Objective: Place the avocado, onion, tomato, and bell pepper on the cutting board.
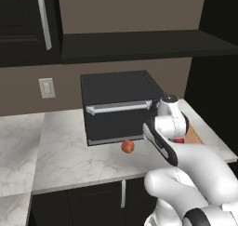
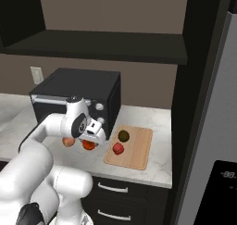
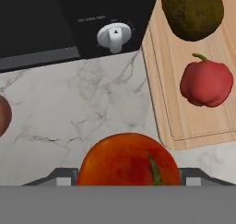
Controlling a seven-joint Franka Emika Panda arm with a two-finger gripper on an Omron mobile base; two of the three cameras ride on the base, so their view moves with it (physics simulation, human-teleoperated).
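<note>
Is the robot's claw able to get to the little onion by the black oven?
Probably not yet: the claw looks full, shut on the tomato. The onion sits uncovered on the counter.

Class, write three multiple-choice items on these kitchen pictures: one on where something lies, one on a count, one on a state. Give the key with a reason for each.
1. Where does the avocado lie?
A. On the cutting board
B. On top of the toaster oven
C. On the shelf

2. How many produce pieces rest on the board?
A. None
B. Two
C. Four

3. What is the state of the tomato?
A. Lying on the board
B. Between the fingers of the gripper, off the board
C. Inside the oven

Key: 1 A, it sits on the wood beside the bell pepper. 2 B, avocado and pepper only; the onion is on the counter. 3 B, the hand view shows it between the fingers, over marble.
</note>
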